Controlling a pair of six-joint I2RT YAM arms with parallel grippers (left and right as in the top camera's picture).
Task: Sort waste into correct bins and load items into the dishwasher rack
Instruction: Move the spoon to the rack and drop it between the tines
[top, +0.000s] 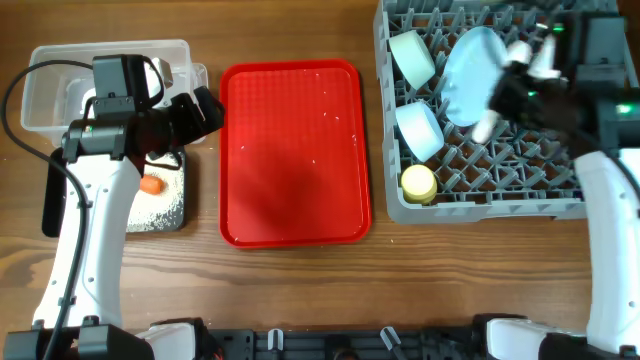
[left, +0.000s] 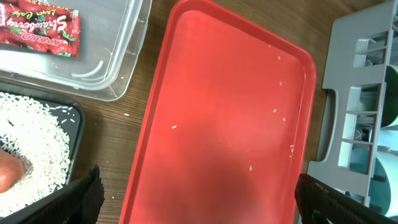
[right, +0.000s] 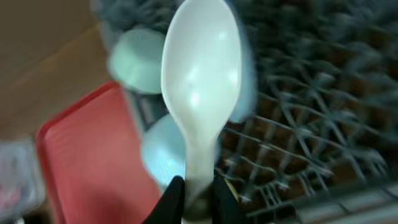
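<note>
Fingers (right: 171, 200) on your right gripper (right: 194, 198) are clamped on the handle of the white plastic spoon (right: 200, 81), which hangs over the dishwasher rack (right: 311, 149) near the pale blue plate (top: 470, 62). Lower it flat between free pegs (blur hides the exact gap) and release only once it's resting. Your left gripper (top: 205, 112) is spread wide and empty beside the red serving tray (left: 236, 112).

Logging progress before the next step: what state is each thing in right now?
Clear tub: holds the red-and-white wrapper.
Black tray: holds rice and a carrot piece.
Red tray: bare but for stray grains.
Dishwasher rack: loaded with plate, two bowls, yellow cup.
White spoon: gripped by right gripper, above the rack.
Left gripper: open, holding nothing.
</note>
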